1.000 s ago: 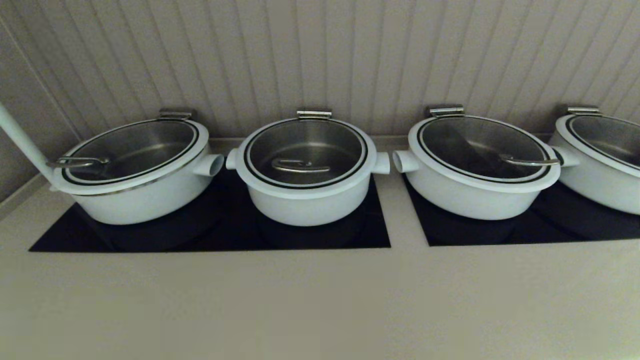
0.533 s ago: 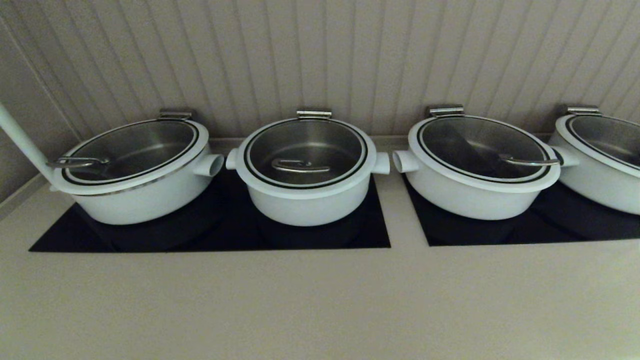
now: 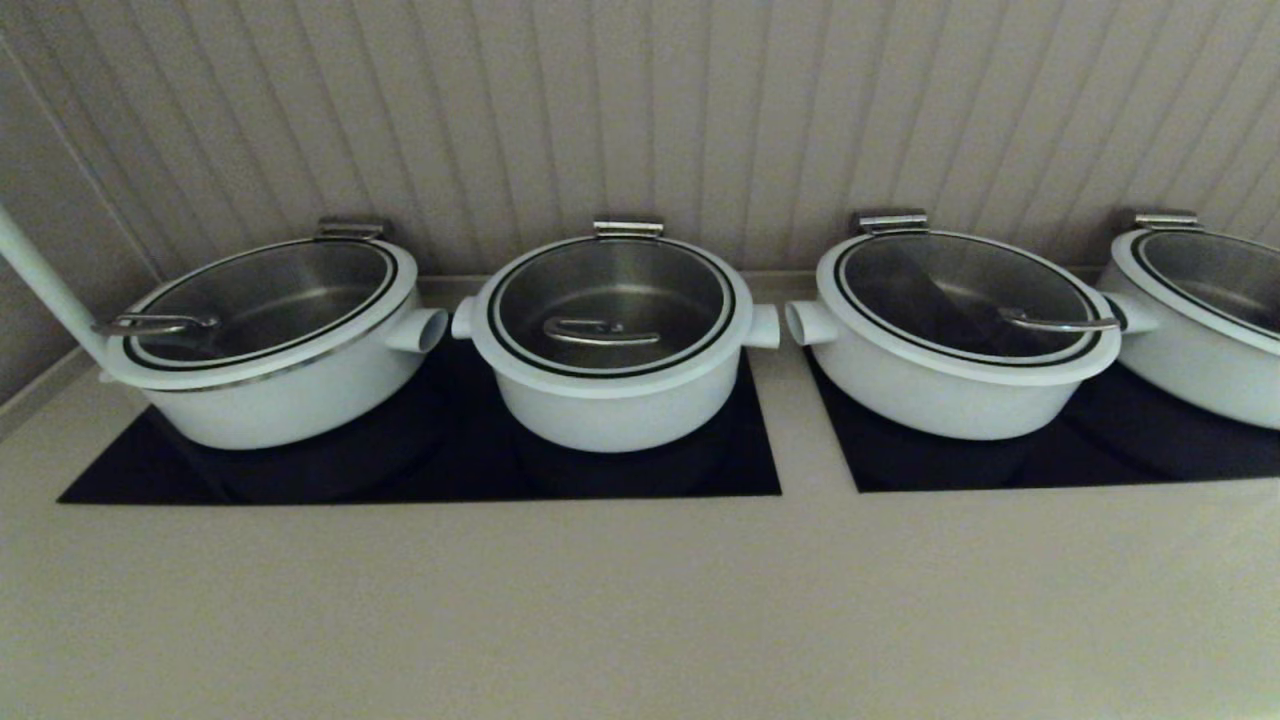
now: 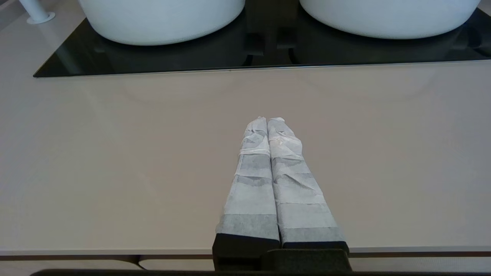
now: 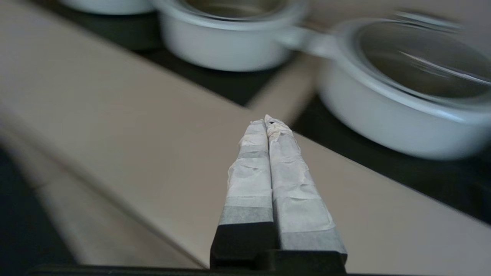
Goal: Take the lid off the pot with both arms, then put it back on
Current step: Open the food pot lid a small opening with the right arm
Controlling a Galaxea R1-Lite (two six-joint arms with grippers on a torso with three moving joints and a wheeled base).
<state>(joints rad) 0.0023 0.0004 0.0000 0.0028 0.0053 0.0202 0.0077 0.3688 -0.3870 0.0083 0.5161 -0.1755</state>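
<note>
The pot (image 3: 615,400) is the white one, second from the left on the black hob. The lid (image 3: 612,305) sits closed on it, with its steel bar handle (image 3: 598,332) at the centre. Neither arm shows in the head view. My left gripper (image 4: 267,119) is shut and empty, low over the beige counter in front of the hob; the pot's base (image 4: 387,17) is ahead of it. My right gripper (image 5: 266,120) is shut and empty over the counter's front part, with the pot (image 5: 226,46) ahead and well clear of it.
Similar white pots with glass lids flank the pot: one on the left (image 3: 280,390), one on the right (image 3: 950,390), another at the far right (image 3: 1200,340). A white pole (image 3: 45,285) rises at the far left. A ribbed wall stands close behind the pots.
</note>
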